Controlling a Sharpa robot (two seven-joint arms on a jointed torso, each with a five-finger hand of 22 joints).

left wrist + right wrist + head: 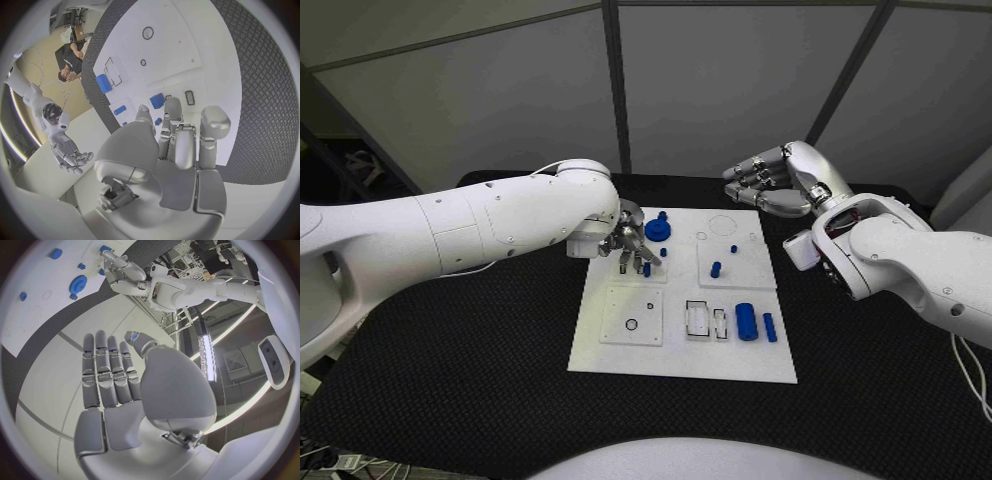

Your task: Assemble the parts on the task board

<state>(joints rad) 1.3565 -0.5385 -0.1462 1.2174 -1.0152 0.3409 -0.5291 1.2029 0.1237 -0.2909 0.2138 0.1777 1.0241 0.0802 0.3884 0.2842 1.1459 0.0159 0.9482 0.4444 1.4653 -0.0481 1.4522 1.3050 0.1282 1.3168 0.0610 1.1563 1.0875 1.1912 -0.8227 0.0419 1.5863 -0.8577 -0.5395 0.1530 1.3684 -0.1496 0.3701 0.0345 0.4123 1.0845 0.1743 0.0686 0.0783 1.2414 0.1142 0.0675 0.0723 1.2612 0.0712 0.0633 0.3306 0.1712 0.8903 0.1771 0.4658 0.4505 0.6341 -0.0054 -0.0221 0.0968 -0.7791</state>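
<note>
White rectangular task board (687, 345) taken as landmark. Silver left hand (626, 243) lowered over board's far-left part, fingers bunched round small blue plastic peg (648, 267); actual grip cannot be told. Peg judged light, rigid, slippery; best pinched mid-shaft. Silver right hand (776, 178) raised beyond board's far-right corner, fingers apart, nothing held.

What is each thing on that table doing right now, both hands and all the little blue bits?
Left hand: over the task board's far left part, fingers down by a small blue part; whether it holds it is unclear.
Right hand: raised beyond the board, open, holding nothing.
Task board: flat on the table.
Blue gear: on the board.
Blue cylinder: lying flat.
Blue peg: standing upright.
</note>
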